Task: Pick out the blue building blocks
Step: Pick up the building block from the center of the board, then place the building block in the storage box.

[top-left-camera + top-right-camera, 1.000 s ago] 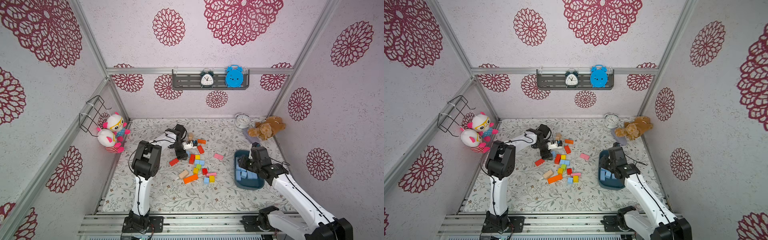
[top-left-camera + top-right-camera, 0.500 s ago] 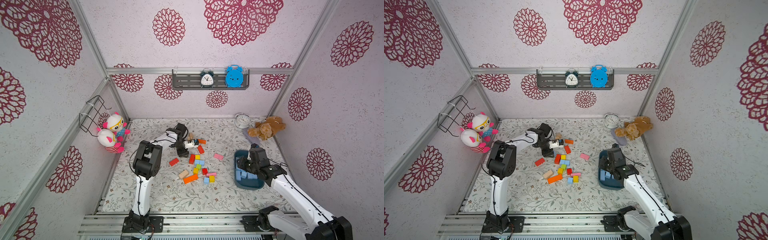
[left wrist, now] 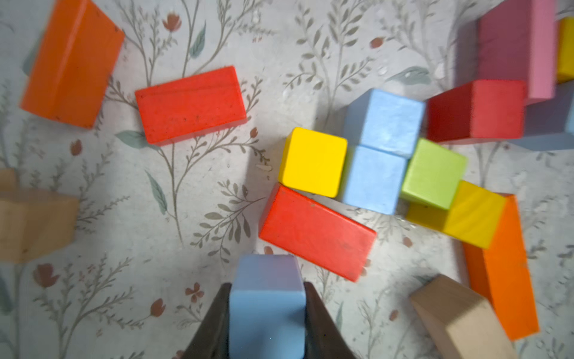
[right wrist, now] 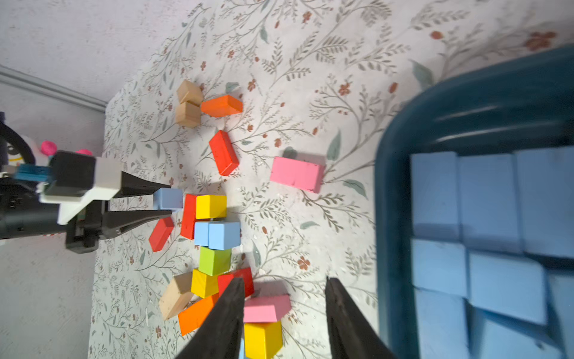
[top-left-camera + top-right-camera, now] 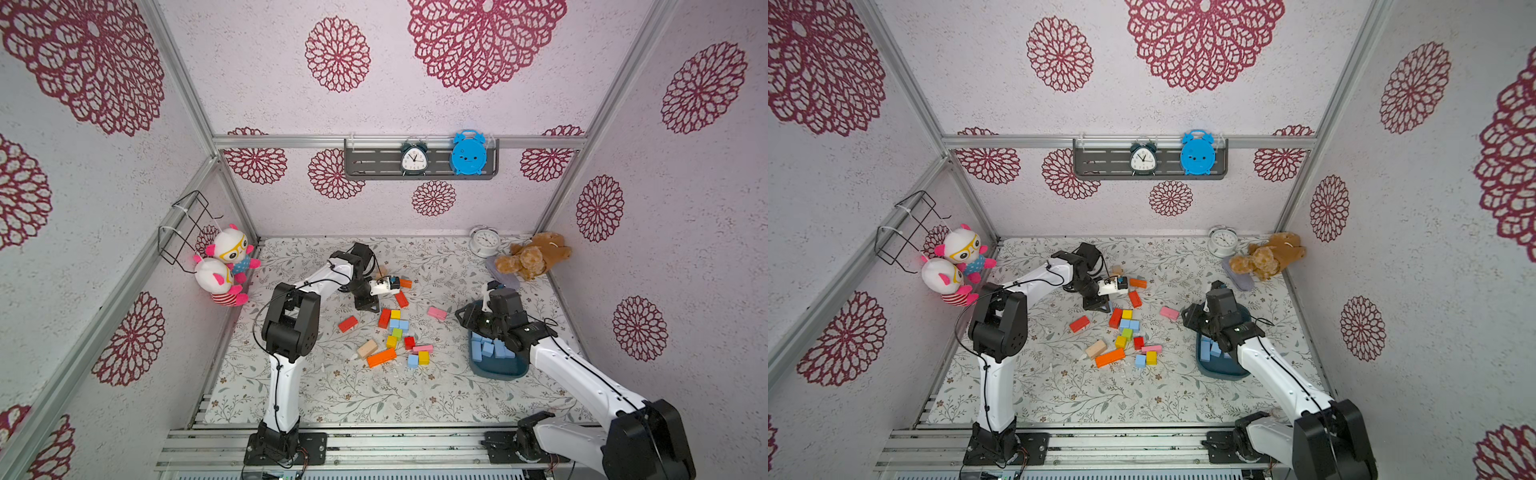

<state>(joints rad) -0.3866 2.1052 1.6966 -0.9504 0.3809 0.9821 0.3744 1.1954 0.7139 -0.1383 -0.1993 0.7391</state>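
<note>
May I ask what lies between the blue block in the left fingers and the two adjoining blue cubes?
A red brick lies flat between the held blue block and the blue cubes, as the left wrist view shows.

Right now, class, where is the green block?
In both top views the green block sits mid-table in the loose pile, left of the teal tub, between two touching blue blocks on its far side and a yellow block on its near side.

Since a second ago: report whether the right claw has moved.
Yes. In a top view the right claw has shifted left, off the teal tub, toward the pink block.
</note>
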